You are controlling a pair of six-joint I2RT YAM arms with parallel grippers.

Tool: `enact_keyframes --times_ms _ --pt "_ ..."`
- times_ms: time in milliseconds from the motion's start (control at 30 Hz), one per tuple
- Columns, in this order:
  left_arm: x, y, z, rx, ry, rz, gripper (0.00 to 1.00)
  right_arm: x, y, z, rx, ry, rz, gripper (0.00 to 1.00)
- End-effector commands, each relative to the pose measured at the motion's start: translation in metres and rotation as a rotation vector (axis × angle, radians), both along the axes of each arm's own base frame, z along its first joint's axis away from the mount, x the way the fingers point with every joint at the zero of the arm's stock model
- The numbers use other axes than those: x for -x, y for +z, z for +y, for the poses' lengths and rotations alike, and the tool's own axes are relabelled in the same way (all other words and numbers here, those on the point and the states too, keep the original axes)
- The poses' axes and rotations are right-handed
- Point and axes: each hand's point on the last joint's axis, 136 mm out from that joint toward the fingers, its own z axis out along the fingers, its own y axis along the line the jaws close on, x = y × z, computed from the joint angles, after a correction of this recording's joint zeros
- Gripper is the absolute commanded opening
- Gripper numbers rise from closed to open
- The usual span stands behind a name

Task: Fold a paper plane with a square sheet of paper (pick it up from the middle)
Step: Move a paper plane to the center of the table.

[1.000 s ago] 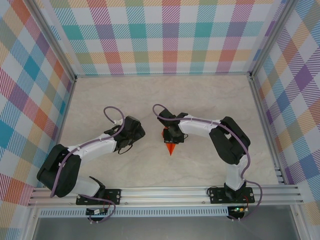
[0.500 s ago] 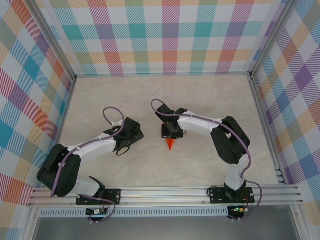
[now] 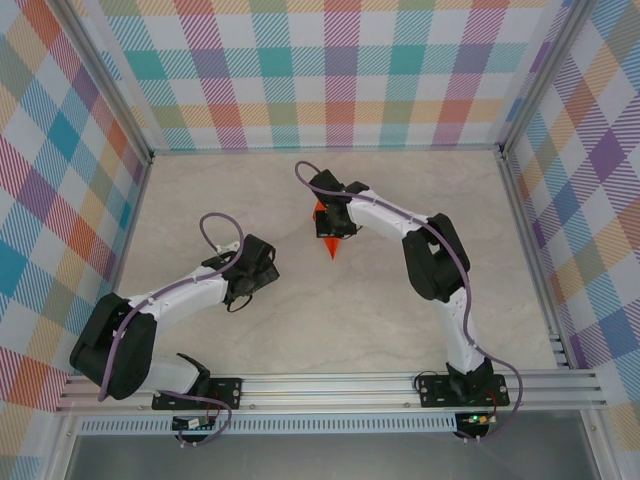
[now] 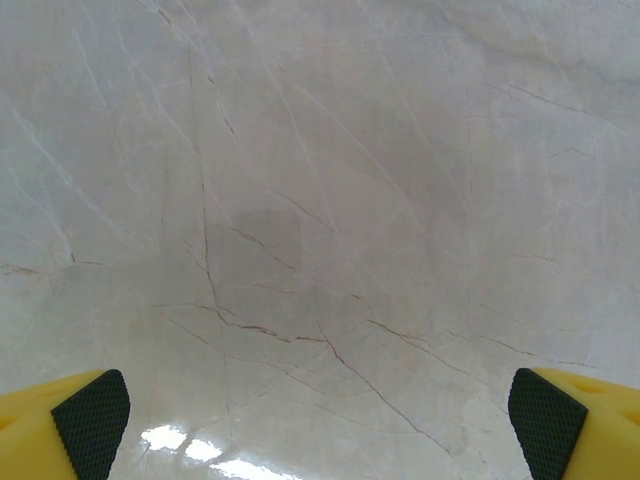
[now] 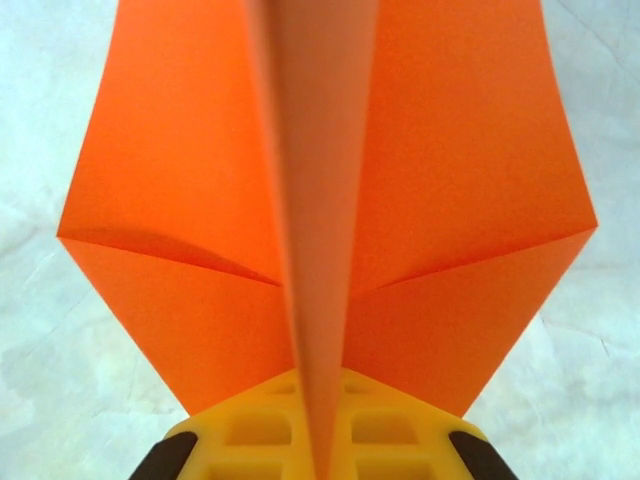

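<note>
The right pincer point(image 3: 330, 228) is pressed together on the paper plane point(image 3: 331, 247), pinching its raised central fold. In the right wrist view that fold stands edge-on down the middle of the frame and runs into the yellow pincer point(image 5: 320, 440). The orange wings point(image 5: 450, 200) spread flat to either side of it, each crossed by a slanting crease.

From above, the plane's long axis runs from the far wall toward the arm bases. Its sharp nose points toward the bases, tipped slightly to the right. The pincer covers the plane's middle, and a little orange shows beyond it on the far side. Whether the plane touches the worktop point(image 3: 400, 330) cannot be told.

The left pincer point(image 3: 258, 265) is to the left of the plane and a little nearer the bases, apart from it. Its fingers point(image 4: 90, 420) are spread wide over bare marbled worktop point(image 4: 320, 200), holding nothing.
</note>
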Motion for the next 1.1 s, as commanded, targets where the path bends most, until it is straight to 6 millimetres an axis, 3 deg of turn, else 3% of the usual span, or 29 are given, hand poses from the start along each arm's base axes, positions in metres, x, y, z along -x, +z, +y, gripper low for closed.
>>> enact_keyframes --times_ms 0,767,900,1067 --pt "-0.003 0.006 0.006 -0.024 0.000 0.002 1.00 0.000 -0.005 -0.005 0.046 0.039 0.036 0.06" --pt "-0.005 -0.004 -0.001 -0.016 -0.021 0.037 1.00 0.012 -0.062 -0.013 0.091 -0.013 0.196 0.15" --pt "-0.006 -0.001 -0.003 -0.011 -0.026 0.035 1.00 0.004 -0.037 -0.009 0.063 -0.010 0.148 0.19" --pt "-0.015 0.013 -0.004 -0.029 -0.060 0.008 1.00 -0.002 0.039 -0.005 -0.023 -0.010 0.031 0.33"
